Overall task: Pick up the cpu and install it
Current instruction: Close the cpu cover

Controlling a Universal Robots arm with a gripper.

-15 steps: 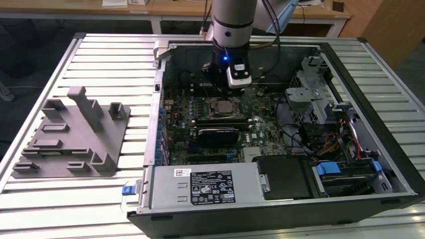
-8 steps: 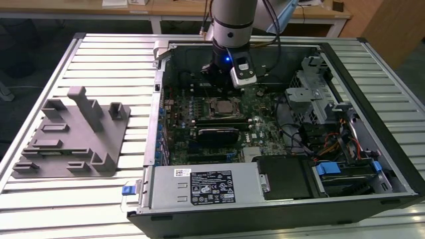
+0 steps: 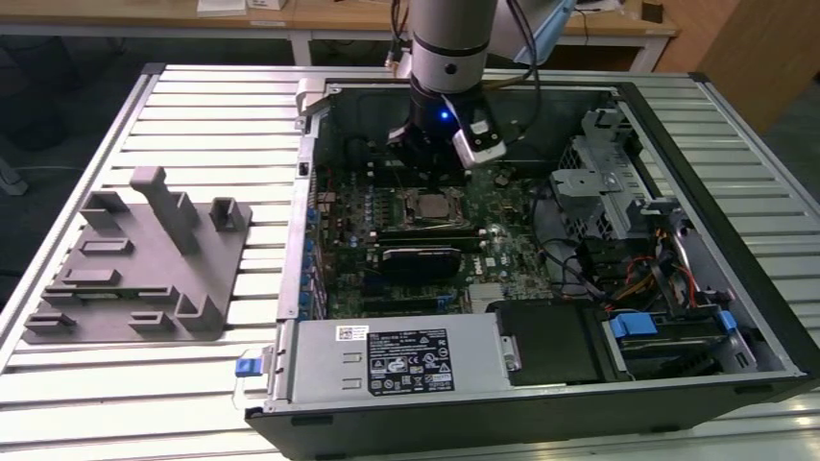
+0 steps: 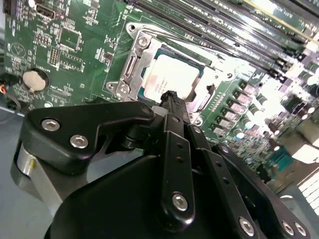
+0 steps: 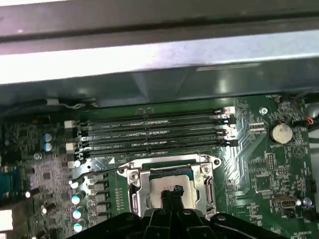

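Note:
The cpu (image 4: 174, 74) lies flat in the silver socket frame (image 4: 130, 69) on the green motherboard, its silver top facing up; it also shows in the first wrist view as the cpu (image 5: 155, 191) and in the exterior view as the cpu (image 3: 427, 204). My gripper (image 4: 169, 96) hangs just over the chip's middle, and in both wrist views its black fingertips (image 5: 172, 190) meet in a point with nothing between them. Whether the tips touch the chip I cannot tell. In the exterior view the gripper (image 3: 428, 176) reaches down into the open computer case.
Memory slots (image 5: 149, 134) run beside the socket, and a coin battery (image 5: 280, 132) sits on the board. The case wall (image 5: 149, 55) rises close behind. A grey metal box (image 3: 391, 360), a drive cage (image 3: 615, 182) and cables crowd the case. A grey fixture (image 3: 141, 259) lies on the slatted table.

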